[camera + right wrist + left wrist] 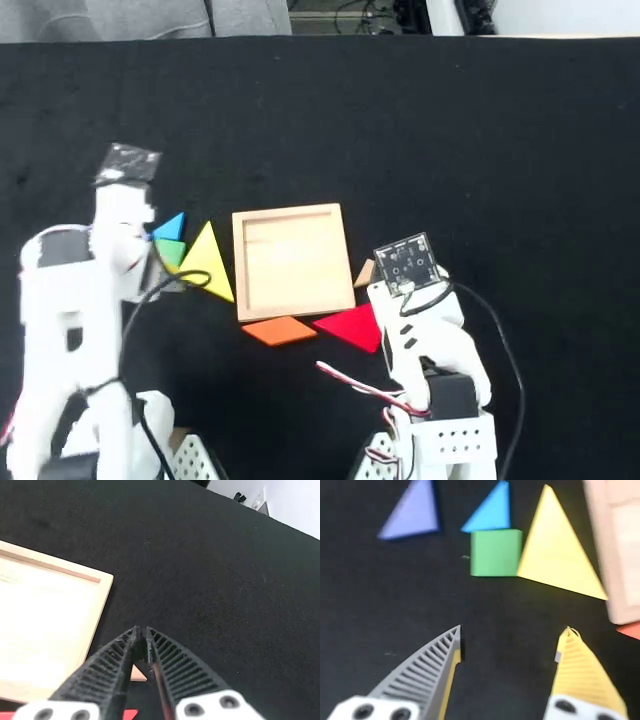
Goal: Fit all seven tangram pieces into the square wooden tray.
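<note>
One square wooden tray (290, 213) sits mid-frame on the worktop (500, 150), with seven pieces around it. To its left lie a yellow triangle (208, 262), green square (170, 254), blue triangle (171, 225) and purple triangle (412, 512). Below it lie an orange parallelogram (279, 329) and red triangle (352, 326), and a tan piece (364, 272) lies at its right. The left pincer (514, 629) gapes wide and empty; the right pincer (142, 630) is closed on nothing.

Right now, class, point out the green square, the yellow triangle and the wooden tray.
green square (496, 552): left wrist view, middle of its top face.
yellow triangle (555, 555): left wrist view, middle of its top face.
wooden tray (295, 265): high view, bare floor inside the rim.
</note>
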`<action>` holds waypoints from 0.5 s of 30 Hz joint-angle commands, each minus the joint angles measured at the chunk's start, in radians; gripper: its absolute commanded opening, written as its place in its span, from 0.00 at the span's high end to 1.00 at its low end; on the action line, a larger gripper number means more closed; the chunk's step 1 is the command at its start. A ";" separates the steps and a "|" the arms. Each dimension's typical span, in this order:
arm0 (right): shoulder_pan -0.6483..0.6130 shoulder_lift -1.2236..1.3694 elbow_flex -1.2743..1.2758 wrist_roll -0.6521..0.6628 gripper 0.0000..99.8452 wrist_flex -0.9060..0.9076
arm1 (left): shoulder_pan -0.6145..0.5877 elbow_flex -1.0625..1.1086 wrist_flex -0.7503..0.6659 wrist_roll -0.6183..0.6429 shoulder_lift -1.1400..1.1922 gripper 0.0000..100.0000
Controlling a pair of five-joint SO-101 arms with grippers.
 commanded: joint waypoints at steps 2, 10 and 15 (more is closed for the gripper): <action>-0.009 -0.070 -0.002 0.009 0.98 0.005 | 0.168 -0.082 0.012 0.282 0.121 0.70; -0.009 -0.070 -0.002 0.009 0.98 0.006 | 0.189 -0.073 -0.127 0.543 0.133 0.70; -0.006 -0.070 -0.002 0.009 0.98 0.006 | 0.185 -0.073 -0.183 0.546 0.133 0.70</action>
